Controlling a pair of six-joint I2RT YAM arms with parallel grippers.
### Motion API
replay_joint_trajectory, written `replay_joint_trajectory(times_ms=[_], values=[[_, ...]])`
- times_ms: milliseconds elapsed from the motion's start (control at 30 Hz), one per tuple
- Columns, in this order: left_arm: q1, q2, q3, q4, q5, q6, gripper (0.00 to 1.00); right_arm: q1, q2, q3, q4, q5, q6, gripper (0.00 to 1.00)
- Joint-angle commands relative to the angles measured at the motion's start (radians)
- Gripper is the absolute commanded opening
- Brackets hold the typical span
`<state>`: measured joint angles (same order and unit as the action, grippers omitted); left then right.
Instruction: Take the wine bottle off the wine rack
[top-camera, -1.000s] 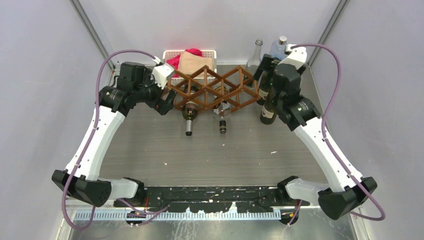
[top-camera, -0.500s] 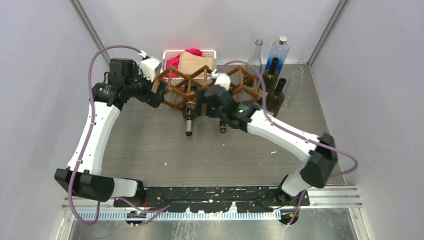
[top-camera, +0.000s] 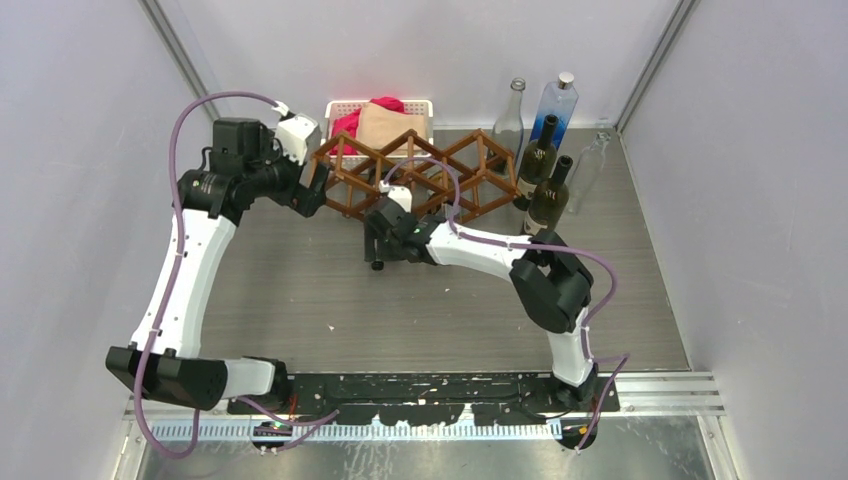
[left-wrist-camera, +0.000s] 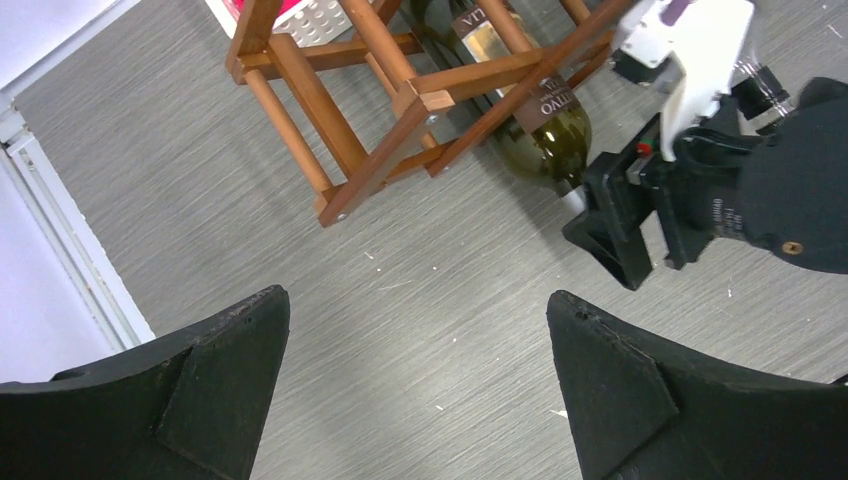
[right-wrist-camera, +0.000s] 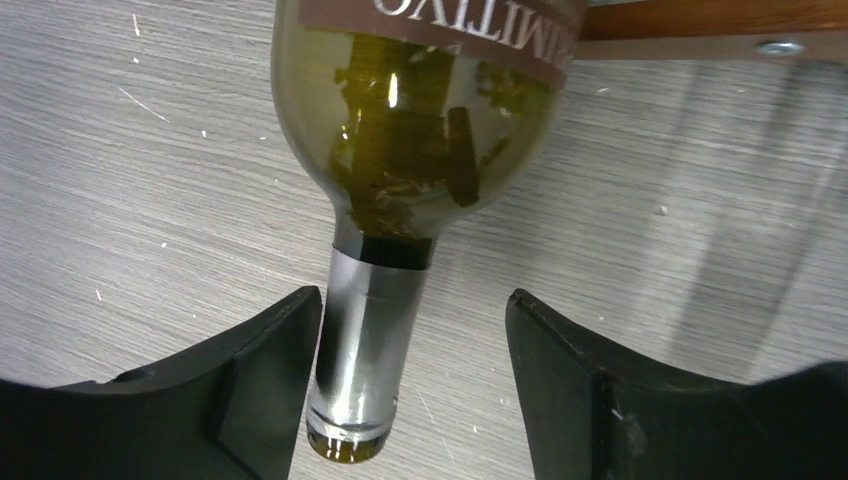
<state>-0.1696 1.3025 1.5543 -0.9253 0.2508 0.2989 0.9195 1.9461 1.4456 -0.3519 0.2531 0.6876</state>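
The brown wooden wine rack (top-camera: 425, 172) stands at the back of the table. A green wine bottle (top-camera: 377, 264) lies in its left lower cell, its neck poking out toward me. My right gripper (top-camera: 377, 250) is down at that neck. In the right wrist view the silver-foiled neck of the wine bottle (right-wrist-camera: 372, 330) lies between the jaws of the right gripper (right-wrist-camera: 415, 300): the left finger touches it and the right finger stands apart. My left gripper (top-camera: 312, 200) hovers wide open off the rack's left end. The left wrist view shows the left gripper (left-wrist-camera: 417, 297) over bare table, with the wine rack (left-wrist-camera: 400, 95) and wine bottle (left-wrist-camera: 545, 140) ahead.
A white basket of cloths (top-camera: 340, 106) sits behind the rack. Several upright bottles stand at the back right, among them a blue one (top-camera: 555, 108) and a dark green one (top-camera: 548, 203). A clear bottle (right-wrist-camera: 760, 180) lies beside the green one in the rack.
My right arm swung from the upright bottles at the back right to the rack's front, and its jaws narrowed around the green bottle's neck. The left arm shifted slightly left.
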Motion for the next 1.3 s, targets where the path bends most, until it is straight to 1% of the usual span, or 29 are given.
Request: replay_joint_trajectory(times_ms=[0, 200, 367, 400, 433, 533, 567, 600, 633, 667, 700, 867, 1000, 1133, 1267], values=[[0.004, -0.052, -0.013, 0.024, 0.056, 0.0, 1.0, -0.008, 0.023, 0.07, 0.108, -0.004, 0.003, 0.7], [0.004, -0.07, -0.029, 0.031, 0.059, 0.022, 1.0, -0.015, 0.053, 0.084, 0.141, 0.015, 0.006, 0.63], [0.004, -0.081, -0.049, 0.034, 0.072, 0.023, 1.0, -0.014, 0.05, 0.063, 0.164, 0.054, 0.046, 0.62], [0.004, -0.084, -0.052, 0.034, 0.076, 0.023, 1.0, -0.014, 0.044, 0.047, 0.179, 0.059, 0.054, 0.59], [0.004, -0.085, -0.054, 0.034, 0.079, 0.024, 1.0, -0.013, 0.037, 0.028, 0.198, 0.063, 0.066, 0.54], [0.004, -0.091, -0.057, 0.033, 0.08, 0.027, 1.0, -0.008, 0.006, -0.021, 0.246, 0.069, 0.073, 0.36], [0.004, -0.093, -0.058, 0.033, 0.082, 0.027, 1.0, -0.004, -0.005, -0.034, 0.256, 0.072, 0.07, 0.28], [0.004, -0.094, -0.06, 0.034, 0.082, 0.028, 1.0, -0.001, -0.018, -0.05, 0.266, 0.078, 0.067, 0.18], [0.004, -0.096, -0.063, 0.035, 0.084, 0.029, 1.0, 0.004, -0.03, -0.063, 0.273, 0.081, 0.064, 0.11], [0.004, -0.098, -0.065, 0.037, 0.086, 0.027, 1.0, 0.008, -0.043, -0.076, 0.276, 0.085, 0.063, 0.05], [0.004, -0.098, -0.069, 0.04, 0.089, 0.027, 1.0, 0.011, -0.057, -0.087, 0.277, 0.088, 0.063, 0.02], [0.004, -0.102, -0.079, 0.05, 0.101, 0.021, 1.0, 0.042, -0.134, -0.148, 0.29, 0.09, 0.064, 0.01], [0.004, -0.102, -0.081, 0.055, 0.109, 0.02, 1.0, 0.072, -0.176, -0.164, 0.288, 0.09, 0.055, 0.01], [0.004, -0.1, -0.092, 0.066, 0.128, 0.005, 1.0, 0.074, -0.152, -0.097, 0.231, 0.061, 0.051, 0.01], [0.004, -0.098, -0.094, 0.062, 0.147, -0.004, 1.0, 0.081, -0.146, -0.107, 0.255, 0.022, 0.043, 0.01]])
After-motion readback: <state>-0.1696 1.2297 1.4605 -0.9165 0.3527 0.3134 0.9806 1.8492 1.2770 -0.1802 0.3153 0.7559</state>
